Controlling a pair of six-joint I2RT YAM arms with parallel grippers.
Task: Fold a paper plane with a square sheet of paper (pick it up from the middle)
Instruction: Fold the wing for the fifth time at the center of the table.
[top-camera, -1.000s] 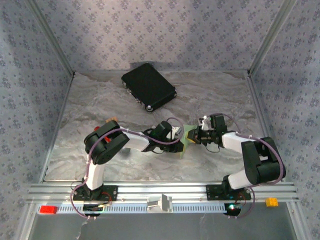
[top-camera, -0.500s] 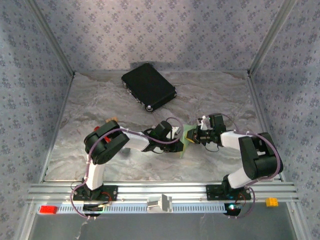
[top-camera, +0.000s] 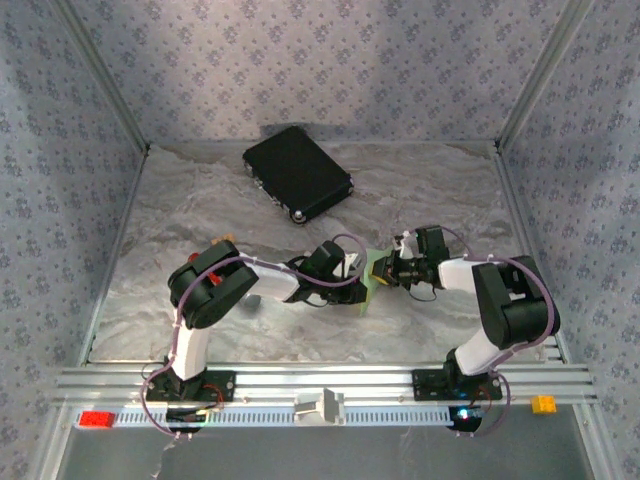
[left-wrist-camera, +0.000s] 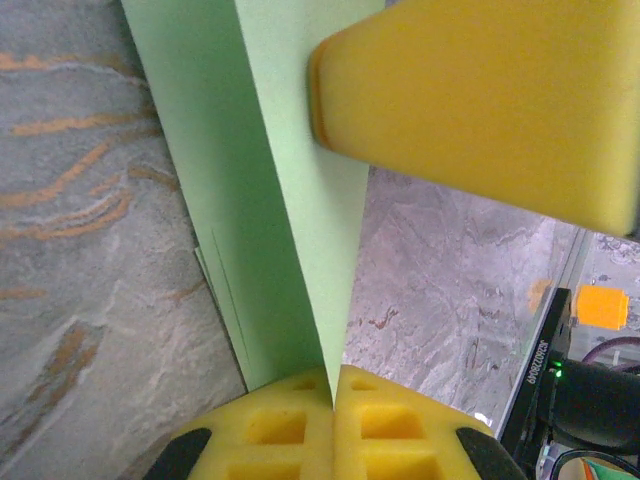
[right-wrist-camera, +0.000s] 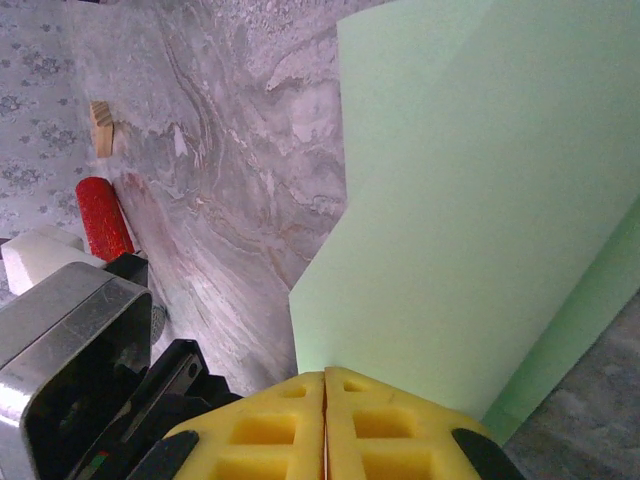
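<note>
Leaning inward over the last second, my right arm's elbow has swung toward the middle of the table, bringing the right gripper (top-camera: 390, 272) a shade closer to the left gripper (top-camera: 350, 268), which has kept its place. Between them stands the sheet of paper (top-camera: 368, 282), pale green, folded and lifted on edge just above the table (top-camera: 200, 210).

On the left wrist camera the left gripper (left-wrist-camera: 333, 385) is clenched on the lower edge of the sheet of paper (left-wrist-camera: 290, 200), with a yellow fingertip (left-wrist-camera: 480, 100) of the other arm pressed against its face. On the right wrist camera the right gripper (right-wrist-camera: 325, 385) is shut and pressed against the face of the sheet of paper (right-wrist-camera: 470, 200).

I read the small approach as the two hands working a fold tighter (no narrow dart yet, so plenty of folding remains).

Underneath is grey marble-patterned tabletop. A black case (top-camera: 297, 172) lies well apart at the far side, and a red-handled tool (right-wrist-camera: 100, 215) rests on the surface. Blue-grey patterned walls (top-camera: 320, 60) enclose the cell; an aluminium rail (top-camera: 330, 380) runs along the near edge.
</note>
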